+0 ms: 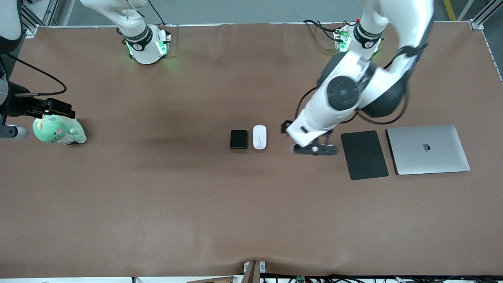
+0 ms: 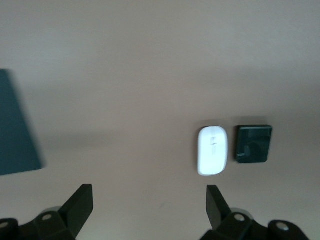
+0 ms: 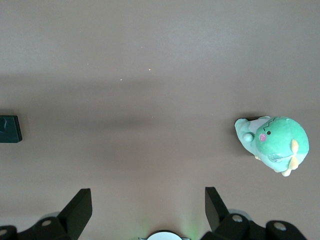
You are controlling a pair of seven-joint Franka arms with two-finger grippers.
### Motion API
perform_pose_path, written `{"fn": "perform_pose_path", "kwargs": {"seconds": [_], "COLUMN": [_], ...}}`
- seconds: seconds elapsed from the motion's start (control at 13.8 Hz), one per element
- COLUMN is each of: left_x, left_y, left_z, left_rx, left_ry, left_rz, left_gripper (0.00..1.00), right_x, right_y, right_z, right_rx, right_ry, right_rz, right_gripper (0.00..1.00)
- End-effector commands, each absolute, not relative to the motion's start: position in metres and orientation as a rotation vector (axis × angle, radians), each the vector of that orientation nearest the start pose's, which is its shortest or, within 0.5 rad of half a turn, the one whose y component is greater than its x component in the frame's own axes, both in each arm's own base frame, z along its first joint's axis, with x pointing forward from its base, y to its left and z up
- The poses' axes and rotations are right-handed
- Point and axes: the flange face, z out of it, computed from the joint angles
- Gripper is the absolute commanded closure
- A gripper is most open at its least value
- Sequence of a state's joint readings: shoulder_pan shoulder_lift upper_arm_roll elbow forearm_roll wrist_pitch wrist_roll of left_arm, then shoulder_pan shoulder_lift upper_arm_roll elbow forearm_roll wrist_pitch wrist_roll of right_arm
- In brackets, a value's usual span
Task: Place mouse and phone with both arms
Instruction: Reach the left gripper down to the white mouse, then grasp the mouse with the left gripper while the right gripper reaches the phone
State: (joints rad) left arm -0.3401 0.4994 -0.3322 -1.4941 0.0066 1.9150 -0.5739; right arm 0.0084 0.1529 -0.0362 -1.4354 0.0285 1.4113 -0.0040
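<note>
left gripper (image 1: 314, 149) open, empty, over mid-table | right gripper (image 3: 145, 212) open, waiting | risk: mouse (image 1: 259, 137) close beside phone (image 1: 239, 139), grab may shove phone

White jointed arms (image 1: 346, 98) showing black bands, green lights glowing at bases, black cables trailing, black fingers (image 2: 80, 205) with silver screws

The counter (image 1: 157, 196) is plain matte brown. The mouse (image 1: 259, 137) is glossy white with a thin grey line down its middle. The phone (image 1: 239, 139) is black. The mouse pad (image 1: 364, 155) is flat black, the laptop (image 1: 427, 149) silver-grey. The plush toy (image 1: 59, 131) is mint green with a pink cheek.
</note>
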Motion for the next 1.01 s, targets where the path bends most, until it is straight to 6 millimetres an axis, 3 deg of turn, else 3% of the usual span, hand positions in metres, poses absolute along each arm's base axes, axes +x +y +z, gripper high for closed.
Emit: {"fn": "perform_pose_path", "kwargs": {"seconds": [0.0, 0.14, 0.22, 0.43, 0.72, 0.94], "left_x": [0.554, 0.528, 0.521, 0.503, 0.487, 0.479], "left_y": [-0.438, -0.476, -0.486, -0.502, -0.517, -0.514], "left_z": [0.342, 0.295, 0.273, 0.226, 0.193, 0.177], "left_rx": [-3.235, -3.229, -3.210, -3.127, -3.143, -3.139], "left_ry": [0.007, 0.005, -0.009, -0.033, -0.030, -0.018], "left_rz": [0.163, 0.203, 0.187, 0.116, 0.123, 0.137], "left_gripper": [0.00, 0.00, 0.00, 0.00, 0.01, 0.06], "right_x": [0.583, 0.589, 0.595, 0.602, 0.606, 0.608], "right_y": [-0.007, 0.002, 0.010, 0.021, 0.022, 0.050], "right_z": [0.591, 0.580, 0.565, 0.546, 0.527, 0.521], "right_rx": [-3.085, -3.084, -3.081, -3.087, -3.078, -3.065], "right_ry": [0.013, -0.014, -0.032, -0.061, -0.039, 0.001], "right_rz": [0.274, 0.293, 0.331, 0.376, 0.426, 0.426], "right_gripper": [0.00, 0.00, 0.00, 0.00, 0.00, 0.00]}}
